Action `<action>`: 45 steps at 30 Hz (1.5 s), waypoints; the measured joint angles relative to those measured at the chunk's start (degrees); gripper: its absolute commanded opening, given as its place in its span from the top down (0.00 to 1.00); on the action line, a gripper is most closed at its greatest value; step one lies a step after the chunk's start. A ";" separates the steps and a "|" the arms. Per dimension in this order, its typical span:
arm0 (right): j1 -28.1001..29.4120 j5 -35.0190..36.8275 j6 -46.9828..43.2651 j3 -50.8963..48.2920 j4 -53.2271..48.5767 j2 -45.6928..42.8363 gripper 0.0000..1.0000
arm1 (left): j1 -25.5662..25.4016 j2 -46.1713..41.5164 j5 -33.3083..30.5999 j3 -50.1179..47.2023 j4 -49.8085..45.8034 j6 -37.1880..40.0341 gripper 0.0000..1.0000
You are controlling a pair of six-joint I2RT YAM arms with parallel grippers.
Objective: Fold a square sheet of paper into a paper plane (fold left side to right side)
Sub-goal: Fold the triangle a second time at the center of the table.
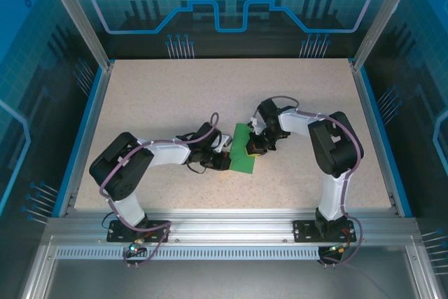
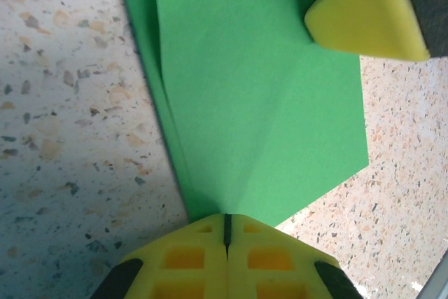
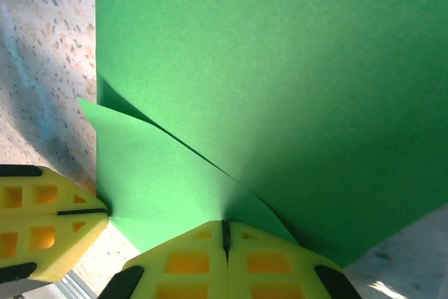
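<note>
The square sheet of paper (image 1: 243, 150) lies folded on the table's middle, bright green, with stacked layers. In the left wrist view the paper (image 2: 259, 96) shows a narrower upper layer over a wider one. My left gripper (image 2: 226, 232) is shut, and its tip touches the paper's near corner. In the right wrist view the paper (image 3: 280, 68) has a top flap raised slightly over a lower layer. My right gripper (image 3: 225, 232) is shut, its tip resting on the paper where the flap's edge ends. From above, the left gripper (image 1: 222, 161) and right gripper (image 1: 253, 146) flank the paper.
The speckled table (image 1: 175, 96) is bordered by blue rails and aluminium posts. The right gripper's yellow finger (image 2: 364, 12) sits over the paper's right edge in the left wrist view. The left gripper's fingers (image 3: 49, 215) stand close beside the right one.
</note>
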 measured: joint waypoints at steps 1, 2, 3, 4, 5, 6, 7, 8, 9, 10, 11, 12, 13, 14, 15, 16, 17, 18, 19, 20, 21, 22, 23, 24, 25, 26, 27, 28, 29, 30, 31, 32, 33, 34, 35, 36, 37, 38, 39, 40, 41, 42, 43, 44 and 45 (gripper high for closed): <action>-0.37 -0.02 -0.20 0.00 -0.20 0.02 1.00 | 0.00 0.00 0.00 0.00 0.09 0.00 1.00; -0.81 -0.02 -0.48 0.00 -0.42 0.00 1.00 | 0.00 0.00 0.00 0.00 0.11 0.00 1.00; -1.31 -0.02 -0.72 0.00 -0.63 0.00 1.00 | 0.00 0.00 -0.02 0.00 0.13 0.00 1.00; -1.75 0.02 -0.92 0.00 -0.76 0.00 1.00 | 0.00 0.00 -0.02 0.00 0.09 0.00 1.00; -2.34 0.09 -1.09 0.02 -0.90 0.00 1.00 | 0.00 0.00 -0.02 0.00 0.09 0.00 1.00; -3.15 0.13 -1.29 0.07 -1.05 0.00 1.00 | 0.00 0.00 -0.07 -0.07 0.09 0.00 1.00; -3.82 0.17 -1.44 0.11 -1.07 0.00 1.00 | 0.00 0.00 -0.07 -0.07 0.13 0.00 1.00; -4.50 0.26 -1.51 0.13 -1.07 0.00 1.00 | 0.00 0.00 -0.07 -0.07 0.13 0.00 1.00; -4.94 0.26 -1.62 0.13 -1.09 0.00 1.00 | 0.00 0.00 -0.07 -0.07 0.17 0.00 1.00; -5.27 0.22 -1.68 0.13 -1.09 0.00 1.00 | 0.00 -0.02 -0.04 -0.11 0.20 -0.02 1.00; -5.35 0.22 -1.68 0.11 -1.09 0.00 1.00 | 0.00 -0.09 -0.04 -0.11 0.20 -0.02 1.00; -5.38 0.24 -1.68 0.11 -1.09 0.00 1.00 | 0.00 -0.22 -0.07 -0.13 0.13 -0.04 1.00; -5.38 0.20 -1.68 0.11 -1.07 0.00 1.00 | 0.00 -0.48 -0.11 -0.15 -0.28 -0.04 1.00; -5.35 0.17 -1.66 0.09 -1.07 0.00 1.00 | 0.00 -0.90 -0.22 -0.15 -1.22 -0.04 1.00; -5.27 0.17 -1.66 0.09 -1.05 0.00 1.00 | 0.02 -1.29 -0.24 -0.15 -1.97 -0.04 1.00; -5.16 0.22 -1.64 0.09 -1.03 -0.02 1.00 | 0.02 -1.90 -0.24 -0.13 -2.73 -0.02 1.00; -5.11 0.24 -1.62 0.04 -0.96 -0.02 1.00 | 0.02 -2.54 -0.20 -0.02 -3.45 -0.02 1.00; -5.09 0.24 -1.60 -0.02 -0.87 -0.09 1.00 | 0.02 -2.93 -0.17 0.26 -4.02 -0.02 1.00; -5.05 0.20 -1.40 -0.17 -0.63 -0.15 1.00 | 0.02 -3.17 -0.09 0.90 -4.52 0.00 1.00; -4.85 0.09 -1.20 -0.37 -0.28 -0.24 1.00 | 0.02 -3.19 0.09 1.77 -4.87 0.00 1.00; -4.72 0.07 -1.11 -0.48 -0.11 -0.35 1.00 | 0.02 -3.15 0.22 2.69 -5.07 0.02 1.00; -4.46 0.04 -0.87 -0.68 0.26 -0.39 1.00 | 0.02 -3.06 0.59 3.72 -5.29 0.02 1.00; -4.31 0.00 -0.72 -0.90 0.61 -0.52 1.00 | 0.02 -2.78 1.05 4.98 -5.31 0.11 1.00; -4.13 0.02 -0.55 -1.03 0.85 -0.61 1.00 | 0.02 -2.36 1.40 6.10 -5.25 0.31 1.00; -4.02 0.00 -0.46 -1.16 1.07 -0.68 1.00 | 0.00 -1.60 1.90 7.52 -5.25 0.63 1.00; -3.98 0.02 -0.33 -1.20 1.11 -0.74 1.00 | 0.00 -0.55 2.45 8.96 -5.20 0.94 1.00; -3.98 0.04 -0.31 -1.20 1.16 -0.76 1.00 | -0.07 0.37 2.84 10.03 -5.20 1.09 1.00; -3.98 0.02 -0.26 -1.22 1.20 -0.76 1.00 | -0.22 1.73 3.19 11.26 -5.22 1.33 1.00; -3.98 0.00 -0.11 -1.31 1.31 -0.76 1.00 | -0.31 3.08 3.63 12.33 -5.27 1.51 1.00; -3.98 0.00 -0.02 -1.33 1.38 -0.76 1.00 | -0.46 4.33 3.93 13.25 -5.29 1.64 1.00; -3.98 -0.04 0.11 -1.40 1.46 -0.79 1.00 | -0.63 5.60 4.20 14.16 -5.29 2.03 1.00; -3.98 -0.09 0.13 -1.46 1.51 -0.83 1.00 | -0.85 6.91 4.44 15.02 -5.46 2.43 1.00; -3.98 -0.09 0.15 -1.46 1.53 -0.85 1.00 | -1.05 7.98 4.61 15.76 -5.66 2.60 1.00; -3.98 -0.09 0.31 -1.46 1.53 -0.85 1.00 | -1.29 9.01 4.79 16.46 -5.77 2.82 1.00; -3.98 -0.11 0.33 -1.49 1.55 -0.85 1.00 | -1.44 10.10 4.85 17.18 -5.79 2.91 1.00; -3.98 -0.09 0.33 -1.49 1.55 -0.85 1.00 | -1.57 10.80 5.01 17.73 -5.90 3.02 1.00; -3.98 -0.11 0.37 -1.53 1.62 -0.87 1.00 | -1.68 11.47 5.03 18.29 -6.01 3.06 1.00; -3.98 -0.11 0.50 -1.53 1.66 -0.87 1.00 | -1.73 12.09 5.03 18.82 -6.14 3.28 1.00; -3.98 -0.13 0.52 -1.55 1.68 -0.87 1.00 | -1.73 12.46 5.01 19.19 -6.19 3.45 1.00; -3.98 -0.13 0.52 -1.57 1.70 -0.87 1.00 | -1.73 12.90 4.98 19.50 -6.16 3.52 1.00; -3.98 -0.13 0.52 -1.57 1.70 -0.87 1.00 | -1.73 13.18 4.98 19.69 -6.16 3.67 1.00; -3.98 -0.13 0.52 -1.62 1.73 -0.87 1.00 | -1.73 13.35 4.96 19.74 -6.19 3.69 1.00; -3.98 -0.13 0.52 -1.66 1.79 -0.90 1.00 | -1.70 13.46 4.79 19.74 -6.21 3.69 1.00; -3.98 -0.13 0.52 -1.70 1.88 -0.94 1.00 | -1.70 13.46 4.52 19.74 -6.25 3.67 1.00; -3.98 -0.13 0.52 -1.84 1.97 -1.05 1.00 | -1.70 13.46 4.31 19.74 -6.34 3.65 1.00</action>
